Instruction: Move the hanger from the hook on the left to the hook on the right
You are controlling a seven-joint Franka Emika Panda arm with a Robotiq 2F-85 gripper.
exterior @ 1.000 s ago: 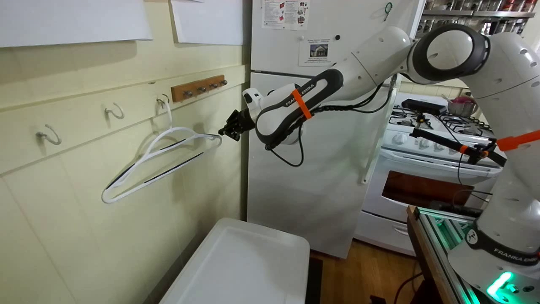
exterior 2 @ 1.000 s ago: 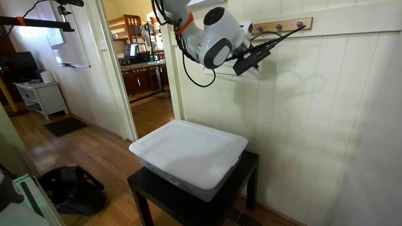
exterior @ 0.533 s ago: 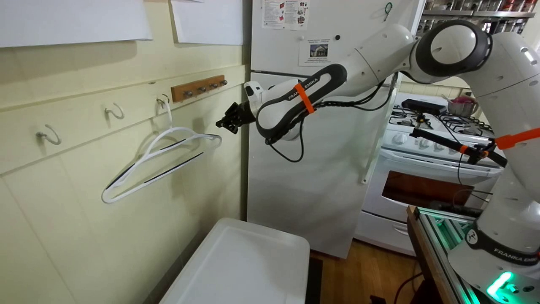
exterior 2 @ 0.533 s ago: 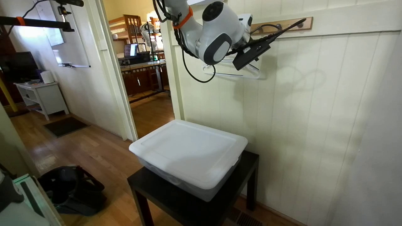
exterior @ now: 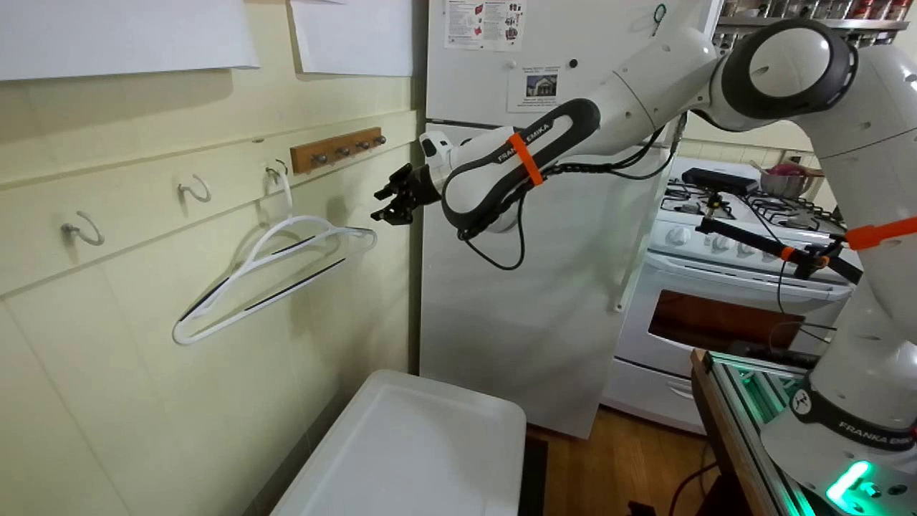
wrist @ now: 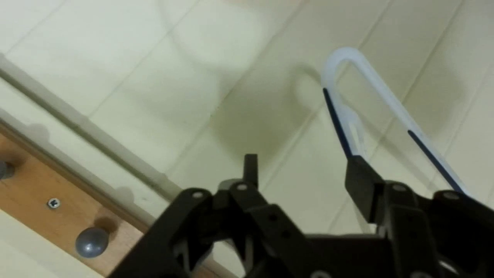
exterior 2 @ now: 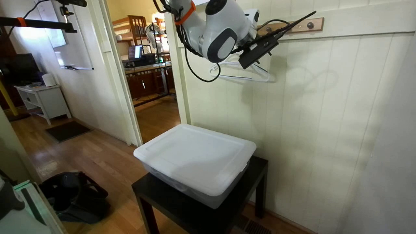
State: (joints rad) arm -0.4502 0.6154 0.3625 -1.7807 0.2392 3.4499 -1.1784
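The thin white hanger hangs by its top from a grey wall hook, the one furthest right of three in an exterior view. Two bare hooks, a middle hook and a left hook, sit beside it on the same board. My gripper stands open just above and beyond the hanger's near-fridge end, apart from it. In the wrist view the gripper has nothing between its fingers, and the right one overlaps the hanger from the front. In an exterior view the arm hides the upper part of the hanger.
A wooden peg rail is fixed to the wall beside the hanger's hook, close to my gripper. The fridge stands beyond the arm. Below is a lidded white bin on a black table.
My gripper has opened from shut and risen slightly, away from the hanger's end. The arm has lifted with it. The hanger hangs as before.
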